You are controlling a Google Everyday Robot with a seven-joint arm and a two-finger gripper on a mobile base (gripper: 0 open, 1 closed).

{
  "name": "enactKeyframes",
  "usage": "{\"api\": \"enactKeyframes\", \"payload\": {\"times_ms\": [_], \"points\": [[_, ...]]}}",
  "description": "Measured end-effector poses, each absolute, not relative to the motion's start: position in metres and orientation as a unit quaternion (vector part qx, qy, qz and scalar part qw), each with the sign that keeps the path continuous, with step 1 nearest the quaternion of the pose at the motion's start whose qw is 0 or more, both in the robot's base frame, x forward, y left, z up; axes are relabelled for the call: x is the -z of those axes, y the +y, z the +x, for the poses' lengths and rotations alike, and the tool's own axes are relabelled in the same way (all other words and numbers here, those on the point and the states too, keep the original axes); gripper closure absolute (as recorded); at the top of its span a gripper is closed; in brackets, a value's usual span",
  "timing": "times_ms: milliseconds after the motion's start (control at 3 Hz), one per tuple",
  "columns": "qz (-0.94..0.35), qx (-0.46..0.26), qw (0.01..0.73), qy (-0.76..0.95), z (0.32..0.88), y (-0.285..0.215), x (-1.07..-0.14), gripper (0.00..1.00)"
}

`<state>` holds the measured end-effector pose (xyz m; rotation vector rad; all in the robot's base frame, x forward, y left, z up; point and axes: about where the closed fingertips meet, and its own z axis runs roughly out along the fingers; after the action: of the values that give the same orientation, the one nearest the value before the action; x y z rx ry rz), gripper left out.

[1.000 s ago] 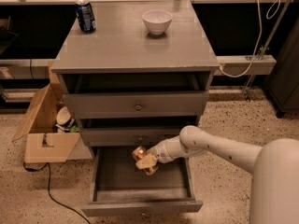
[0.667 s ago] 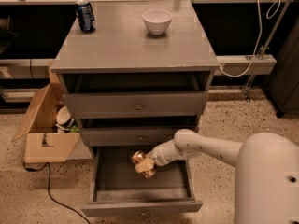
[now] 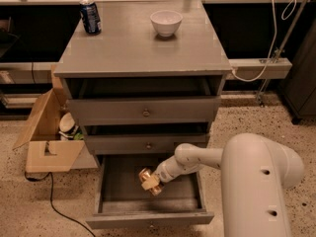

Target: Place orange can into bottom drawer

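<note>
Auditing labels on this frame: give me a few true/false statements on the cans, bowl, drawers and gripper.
1. The gripper holds the orange can in its fingers over the bottom drawer. True.
2. The blue can lies in the top drawer. False: it stands upright on the cabinet top.
3. The white bowl sits on the cabinet top. True.
4. The bottom drawer is shut. False: it is pulled out.

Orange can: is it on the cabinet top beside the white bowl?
No, the gripper holds the orange can inside the open bottom drawer, well below the white bowl.
</note>
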<state>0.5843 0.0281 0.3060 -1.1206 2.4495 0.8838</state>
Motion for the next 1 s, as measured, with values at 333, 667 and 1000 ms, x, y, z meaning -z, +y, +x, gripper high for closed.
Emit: {"api": "enactKeyframes", "payload": {"times_ms": [333, 667, 1000], "points": [[-0.378, -0.291, 0.134, 0.869, 0.583, 0.022, -0.273, 1.00], [-0.369, -0.286, 0.122, 0.876, 0.582, 0.016, -0.243, 1.00], [-0.368, -0.287, 0.115, 0.877, 0.583, 0.013, -0.216, 1.00]]}}
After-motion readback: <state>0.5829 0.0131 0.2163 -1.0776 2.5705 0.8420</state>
